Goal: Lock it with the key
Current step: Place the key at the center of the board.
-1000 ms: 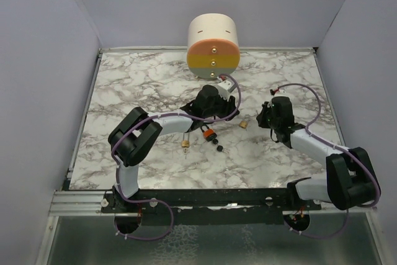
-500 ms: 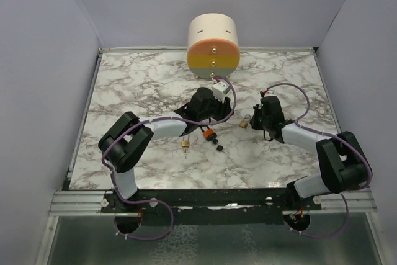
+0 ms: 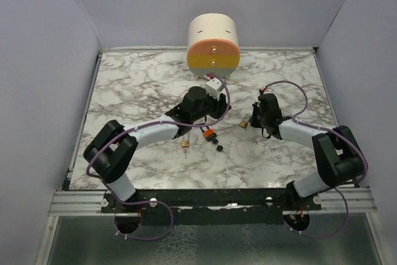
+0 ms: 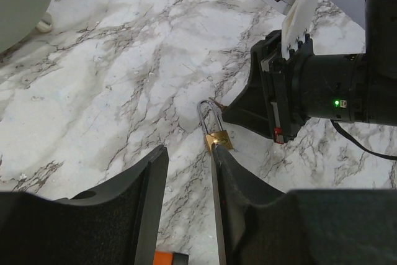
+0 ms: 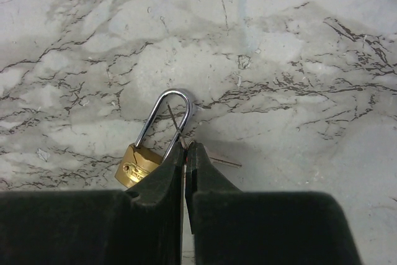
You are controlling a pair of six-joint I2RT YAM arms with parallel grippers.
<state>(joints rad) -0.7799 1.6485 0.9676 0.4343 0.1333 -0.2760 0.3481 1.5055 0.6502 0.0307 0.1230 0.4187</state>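
The key [image 3: 215, 141], a tiny black-headed piece, lies on the marble just right of and below the orange padlock [image 3: 209, 133]. My left gripper [image 3: 207, 123] hovers over that padlock with its jaws parted. In the left wrist view mostly marble shows between the fingertips of the left gripper [image 4: 186, 153], with a brass padlock at the right-hand tip, and the orange padlock [image 4: 164, 259] peeks in low near the jaw base. My right gripper [image 3: 253, 121] is shut, its tips [image 5: 186, 147] at the shackle of a brass padlock [image 5: 141, 162]. A thin metal sliver pokes out of those tips; I cannot tell what it is.
The same brass padlock [image 3: 243, 125] lies between the two grippers. A second brass padlock [image 3: 185, 144] sits left of the orange one. A cream cylinder with orange and yellow bands [image 3: 213, 46] stands at the back edge. Grey walls close in on both sides.
The left arm's elbow has swung left and its gripper has shifted slightly up and left. The right gripper has moved left up to the brass padlock. The orange padlock has stayed put.
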